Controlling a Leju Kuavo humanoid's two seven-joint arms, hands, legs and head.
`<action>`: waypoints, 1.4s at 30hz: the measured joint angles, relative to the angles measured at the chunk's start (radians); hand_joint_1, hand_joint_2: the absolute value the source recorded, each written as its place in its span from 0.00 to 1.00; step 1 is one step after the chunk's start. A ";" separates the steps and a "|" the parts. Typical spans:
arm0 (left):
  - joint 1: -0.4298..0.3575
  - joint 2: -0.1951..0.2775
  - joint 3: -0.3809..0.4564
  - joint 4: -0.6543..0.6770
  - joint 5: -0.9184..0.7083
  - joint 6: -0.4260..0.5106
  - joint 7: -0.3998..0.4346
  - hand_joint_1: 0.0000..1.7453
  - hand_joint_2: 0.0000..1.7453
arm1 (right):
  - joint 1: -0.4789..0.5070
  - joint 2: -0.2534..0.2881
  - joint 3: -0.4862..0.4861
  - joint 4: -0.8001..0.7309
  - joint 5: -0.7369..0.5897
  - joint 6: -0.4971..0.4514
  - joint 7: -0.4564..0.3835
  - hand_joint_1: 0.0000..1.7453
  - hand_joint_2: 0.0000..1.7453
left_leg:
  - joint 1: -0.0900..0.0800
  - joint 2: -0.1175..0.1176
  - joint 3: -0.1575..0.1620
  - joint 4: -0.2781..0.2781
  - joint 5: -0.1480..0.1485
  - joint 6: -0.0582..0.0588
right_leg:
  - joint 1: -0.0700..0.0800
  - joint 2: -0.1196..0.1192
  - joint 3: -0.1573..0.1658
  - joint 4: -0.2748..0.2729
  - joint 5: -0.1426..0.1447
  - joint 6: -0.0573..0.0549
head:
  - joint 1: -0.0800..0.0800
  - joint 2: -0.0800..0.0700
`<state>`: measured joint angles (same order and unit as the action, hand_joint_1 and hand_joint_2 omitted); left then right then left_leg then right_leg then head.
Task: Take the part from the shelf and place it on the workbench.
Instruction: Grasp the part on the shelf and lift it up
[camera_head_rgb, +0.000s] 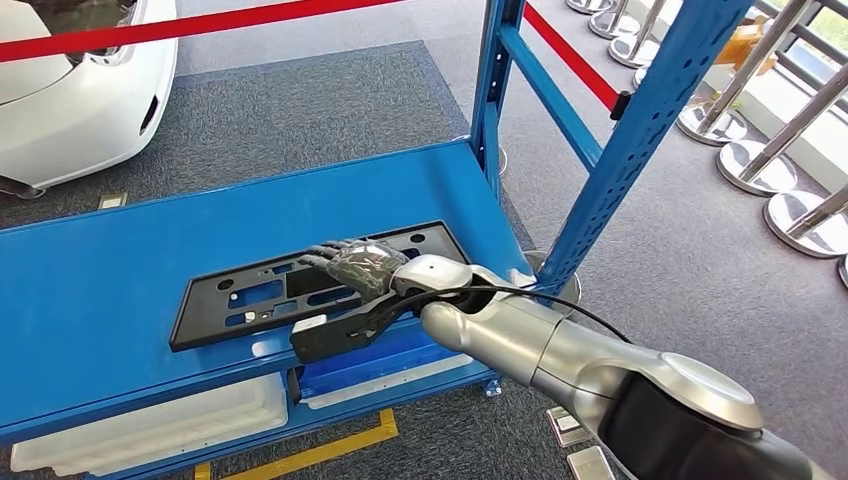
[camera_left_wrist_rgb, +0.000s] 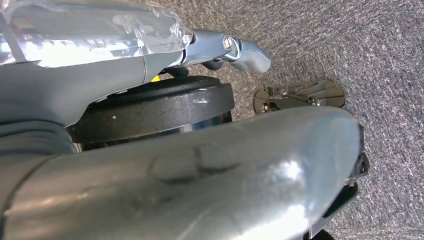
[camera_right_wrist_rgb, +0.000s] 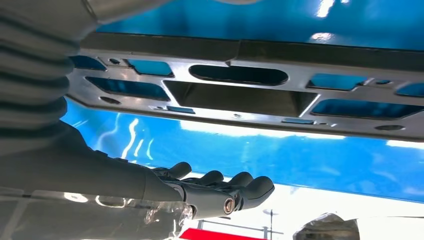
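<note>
The part (camera_head_rgb: 200, 310) is a flat black plastic frame with several cut-outs, lying on the blue shelf board (camera_head_rgb: 100, 270). My right hand (camera_head_rgb: 355, 265) is stretched over the part's right half, near its front edge. In the right wrist view the part (camera_right_wrist_rgb: 235, 100) lies flat on the glossy blue board, and my right hand (camera_right_wrist_rgb: 215, 187) has its fingers loosely curved, a gap away from the part, with nothing between them. My left hand (camera_left_wrist_rgb: 245, 50) hangs over the grey carpet, one finger sticking out with nothing in it.
A blue rack upright (camera_head_rgb: 620, 150) rises just right of my right arm. On the level below sit a white tray (camera_head_rgb: 150, 430) and a blue box (camera_head_rgb: 380, 365). A white car (camera_head_rgb: 70, 90), a red barrier belt (camera_head_rgb: 200, 22) and chrome stanchion bases (camera_head_rgb: 760, 165) stand beyond.
</note>
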<state>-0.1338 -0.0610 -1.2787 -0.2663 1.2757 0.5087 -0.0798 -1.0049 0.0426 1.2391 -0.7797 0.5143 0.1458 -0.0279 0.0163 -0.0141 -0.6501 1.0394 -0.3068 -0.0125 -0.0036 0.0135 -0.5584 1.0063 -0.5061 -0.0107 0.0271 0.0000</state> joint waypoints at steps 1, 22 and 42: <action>0.000 0.000 0.000 0.000 -0.001 -0.002 0.000 0.00 0.00 | 0.000 0.002 0.000 0.000 -0.005 0.004 0.002 0.00 1.00 | 0.000 0.000 0.001 -0.001 0.000 0.000 | 0.000 0.000 0.000 0.000 0.000 0.000 | 0.000 0.000; 0.001 0.000 0.000 0.000 0.004 -0.006 -0.004 0.00 0.00 | 0.000 -0.048 0.045 0.023 0.051 0.131 0.080 0.00 1.00 | 0.000 0.001 0.005 -0.005 0.001 -0.002 | 0.000 0.000 0.002 0.000 0.000 0.000 | -0.005 0.000; 0.001 0.001 0.000 0.000 -0.009 -0.026 -0.047 0.00 0.00 | 0.018 -0.169 0.144 0.048 0.092 0.222 0.086 0.00 1.00 | -0.001 0.001 0.014 -0.006 0.000 -0.002 | -0.001 0.000 0.010 -0.001 -0.002 -0.002 | -0.002 0.000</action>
<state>-0.1326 -0.0604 -1.2787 -0.2660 1.2664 0.4827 -0.1266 -0.9870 -0.1262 1.3834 -0.7321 0.6062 0.3681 0.0577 0.0156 -0.0129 -0.6360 1.0330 -0.3065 -0.0143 -0.0046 0.0133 -0.5488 1.0050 -0.5084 -0.0124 0.0249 0.0000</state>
